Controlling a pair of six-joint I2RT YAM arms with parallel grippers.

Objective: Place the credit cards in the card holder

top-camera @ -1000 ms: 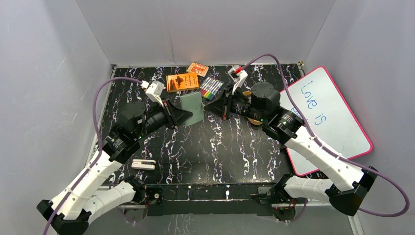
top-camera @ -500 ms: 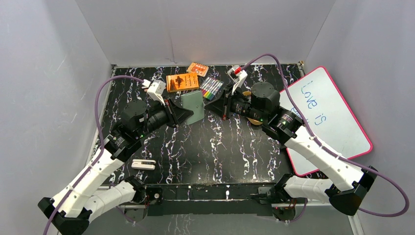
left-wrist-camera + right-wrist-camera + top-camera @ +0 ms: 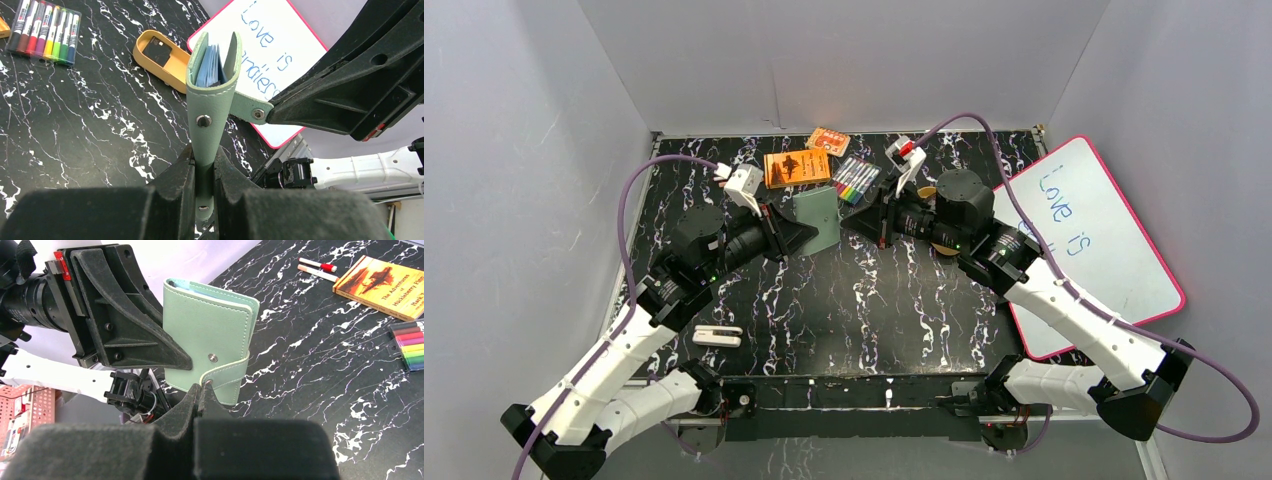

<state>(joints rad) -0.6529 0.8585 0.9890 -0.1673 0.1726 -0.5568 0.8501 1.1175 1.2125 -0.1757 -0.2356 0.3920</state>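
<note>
The sage-green card holder hangs above the middle of the table, between both arms. My left gripper is shut on its side edge, and the holder stands upright with pale blue sleeves showing at its slightly parted top. My right gripper is shut on the tip of the snap tab, which is off its stud. One dark credit card lies in the tan tray.
An orange book, a small orange box and a pack of coloured markers lie at the back. A pink-framed whiteboard lies on the right. A white clip-like piece sits at the front left. Two loose pens lie on the table beside the book in the right wrist view.
The left wrist has shifted very slightly. Both grips on the card holder stay as they were.
</note>
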